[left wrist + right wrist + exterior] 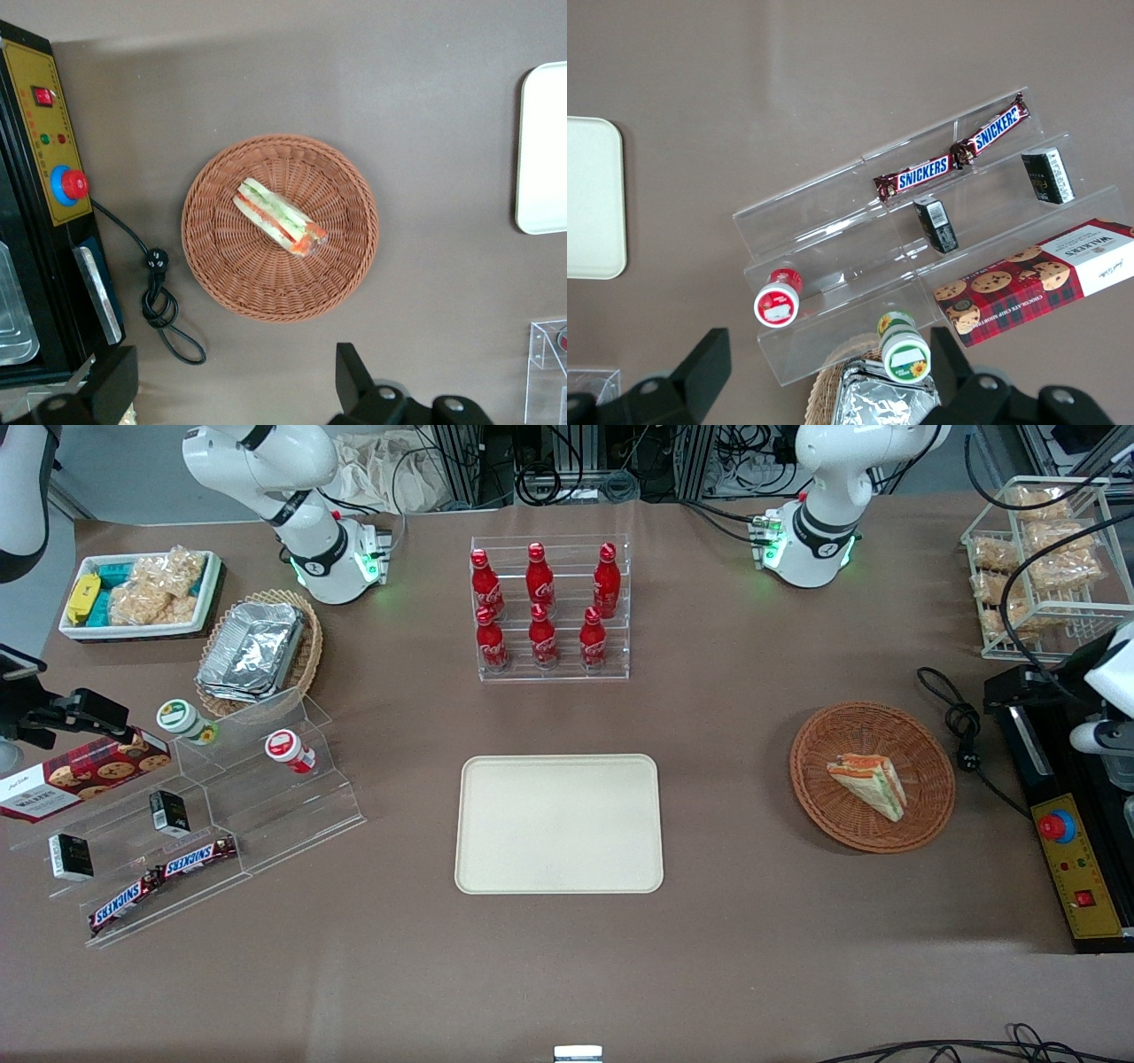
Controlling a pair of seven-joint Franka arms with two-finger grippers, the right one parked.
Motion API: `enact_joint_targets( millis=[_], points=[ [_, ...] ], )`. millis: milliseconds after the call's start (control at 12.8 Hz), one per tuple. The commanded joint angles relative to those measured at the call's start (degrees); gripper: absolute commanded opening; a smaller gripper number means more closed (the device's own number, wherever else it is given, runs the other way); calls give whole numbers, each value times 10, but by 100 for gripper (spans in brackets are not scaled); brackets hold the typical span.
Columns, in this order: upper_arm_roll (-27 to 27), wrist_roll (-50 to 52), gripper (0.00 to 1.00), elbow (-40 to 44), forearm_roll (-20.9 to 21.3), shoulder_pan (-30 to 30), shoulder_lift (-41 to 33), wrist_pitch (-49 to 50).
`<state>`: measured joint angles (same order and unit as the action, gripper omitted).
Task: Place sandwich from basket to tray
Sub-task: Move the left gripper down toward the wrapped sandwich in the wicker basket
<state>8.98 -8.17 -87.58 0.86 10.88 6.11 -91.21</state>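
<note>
The sandwich [868,784] [279,215], a pale wedge with orange and green layers, lies in the round reddish-brown wicker basket [873,713] [221,274]. The cream tray [558,824] [545,150] sits flat on the table beside the basket, toward the parked arm's end, with nothing on it. My gripper [235,381] hangs high above the table, off the basket's rim toward the working arm's end. Its two black fingers [354,372] stand wide open over bare table with nothing between them.
A black control box [1059,828] with a red button and a coiled black cable [961,726] lie beside the basket at the working arm's end. An acrylic rack of cola bottles [549,611] stands farther from the front camera than the tray. A white wire rack [1036,558] holds snacks.
</note>
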Motion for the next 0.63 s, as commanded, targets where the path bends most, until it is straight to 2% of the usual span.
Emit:
enact_joint_targets(
  millis=[0,314,471,549],
  points=[
    [-2,-6,100,38,-9,-7,25,36],
    [0,21,100,38,1,-12,41,53],
    [0,213,100,4,2,-11,34,45],
    [1,267,100,-21,2,-12,29,30]
  ],
)
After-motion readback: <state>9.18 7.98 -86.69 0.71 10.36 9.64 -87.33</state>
